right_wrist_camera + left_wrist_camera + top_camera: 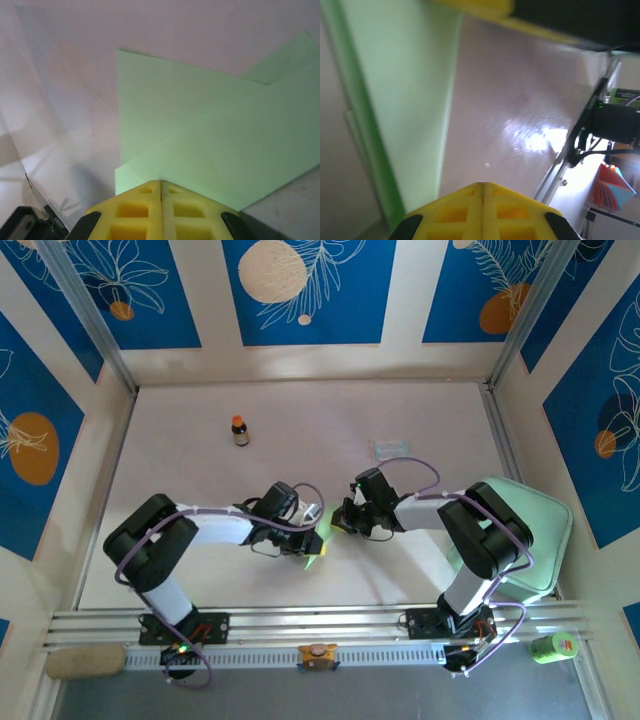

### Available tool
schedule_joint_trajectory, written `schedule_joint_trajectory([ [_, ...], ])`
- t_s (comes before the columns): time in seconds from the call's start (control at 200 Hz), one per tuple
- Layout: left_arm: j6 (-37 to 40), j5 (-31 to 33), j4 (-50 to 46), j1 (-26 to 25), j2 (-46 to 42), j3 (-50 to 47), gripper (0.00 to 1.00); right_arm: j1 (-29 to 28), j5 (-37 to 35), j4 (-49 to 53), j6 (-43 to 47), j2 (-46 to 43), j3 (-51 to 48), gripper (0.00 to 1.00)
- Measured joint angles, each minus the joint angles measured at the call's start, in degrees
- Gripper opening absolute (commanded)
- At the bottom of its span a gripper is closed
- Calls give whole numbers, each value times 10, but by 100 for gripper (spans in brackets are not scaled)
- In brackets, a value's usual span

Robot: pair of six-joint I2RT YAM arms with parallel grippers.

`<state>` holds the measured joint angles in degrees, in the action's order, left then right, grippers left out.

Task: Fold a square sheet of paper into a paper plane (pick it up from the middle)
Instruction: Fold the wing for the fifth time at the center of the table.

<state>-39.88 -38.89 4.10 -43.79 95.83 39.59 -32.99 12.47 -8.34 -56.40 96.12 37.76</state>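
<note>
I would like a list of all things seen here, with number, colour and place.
paper: one, pale green, partly folded, centre, between the tools
bottle: one, brown with orange cap, far side, left
plastic packet: one, clear, far side, right
tray: one, mint green, right edge
small container: one, green, near right corner
roll: one, beige, near left corner
left tool: one, yellow fingers, shut, beside the paper
right tool: one, yellow fingers, shut, at the paper

a robot lab cell: a white table (300, 420) boxed in on three sides by blue leaf-printed panels (310, 290); along the table's near edge an aluminium rail (320, 625) carries the left arm's base (182, 628) and the right arm's base (452, 623).
</note>
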Motion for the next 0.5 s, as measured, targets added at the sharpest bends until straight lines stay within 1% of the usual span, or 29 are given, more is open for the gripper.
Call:
schedule_joint_trajectory([
  [0.155, 6, 14, -10, 0, -7, -35, 0, 0, 1, 1, 0, 1, 2, 2],
  [0.495, -12, 35, -7, 0, -101, -126, 0, 0, 5, 1, 0, 2, 2, 2],
])
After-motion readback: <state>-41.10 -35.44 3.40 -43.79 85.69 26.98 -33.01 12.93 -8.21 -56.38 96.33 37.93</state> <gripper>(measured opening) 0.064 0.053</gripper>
